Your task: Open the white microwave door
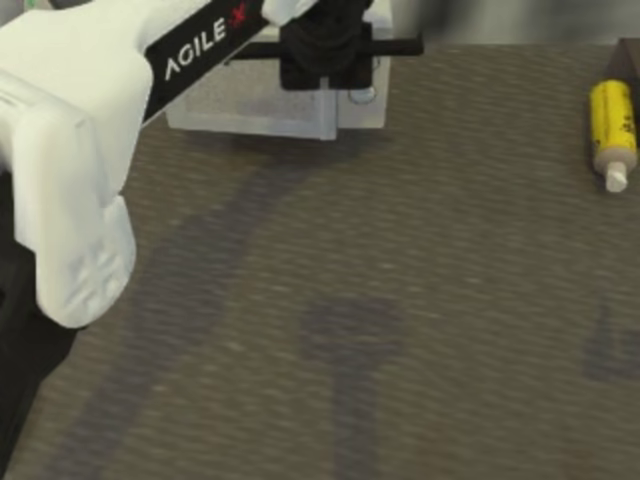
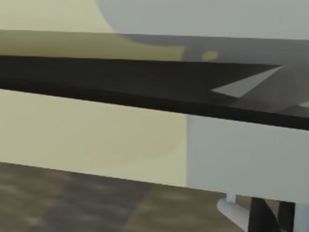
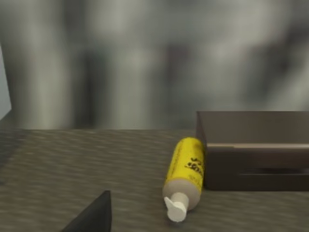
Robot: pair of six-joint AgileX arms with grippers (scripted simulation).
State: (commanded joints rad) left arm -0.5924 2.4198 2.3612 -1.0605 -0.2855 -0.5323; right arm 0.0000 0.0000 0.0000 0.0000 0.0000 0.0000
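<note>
The white microwave [image 1: 355,118] stands at the table's far edge, left of the middle, with a silver knob [image 1: 362,95] on its right panel. Its door [image 1: 240,100], a grey speckled panel, faces the front. My left arm reaches in from the left, and my left gripper [image 1: 325,45] sits over the microwave's top front. The left wrist view is very close: a cream surface [image 2: 96,130], a dark band [image 2: 120,79] and a white panel [image 2: 241,159], with dark parts of the left gripper [image 2: 260,220] at the edge. My right gripper [image 3: 96,217] is parked, out of the top view.
A yellow tube with a white cap [image 1: 612,125] lies at the far right of the table. In the right wrist view the tube [image 3: 186,176] rests against a dark brown box [image 3: 253,150].
</note>
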